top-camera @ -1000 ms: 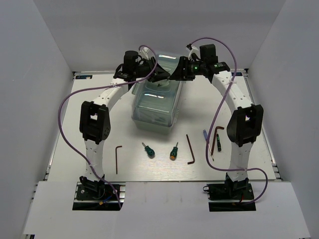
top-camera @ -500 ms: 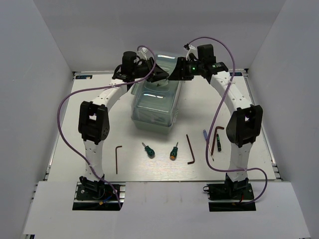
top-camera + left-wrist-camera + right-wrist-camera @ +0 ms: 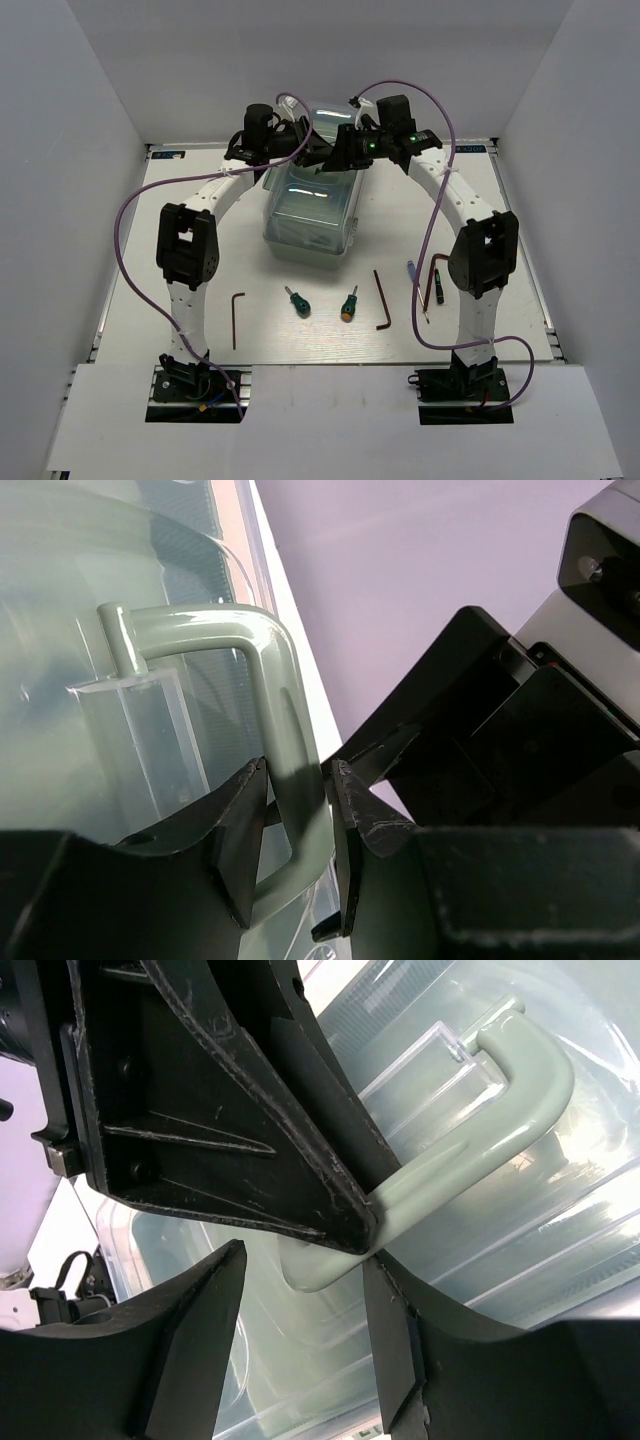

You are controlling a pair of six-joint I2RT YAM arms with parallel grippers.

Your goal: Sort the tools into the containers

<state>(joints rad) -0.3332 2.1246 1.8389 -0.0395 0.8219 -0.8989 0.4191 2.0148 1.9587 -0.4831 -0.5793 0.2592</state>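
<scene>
The toolbox [image 3: 310,212] with its clear lid stands at the table's middle back. My left gripper [image 3: 318,152] is shut on the lid's pale green handle [image 3: 283,720], one jaw on each side of the bar [image 3: 297,820]. My right gripper [image 3: 345,155] is open, and in the right wrist view [image 3: 305,1360] its jaws stand either side of the handle's end [image 3: 470,1150], right against the left gripper's finger [image 3: 220,1110]. Two stubby green screwdrivers [image 3: 297,301] [image 3: 349,304], three hex keys [image 3: 238,318] [image 3: 383,300], a blue-handled screwdriver [image 3: 412,272] and a dark green one [image 3: 438,285] lie on the table.
White walls close in the table on the left, right and back. Purple cables loop from both arms above the table's sides. The tools lie in a row between the toolbox and the arm bases.
My right gripper has moved left to the lid handle, close against the left gripper. The left gripper has stayed on the handle.
</scene>
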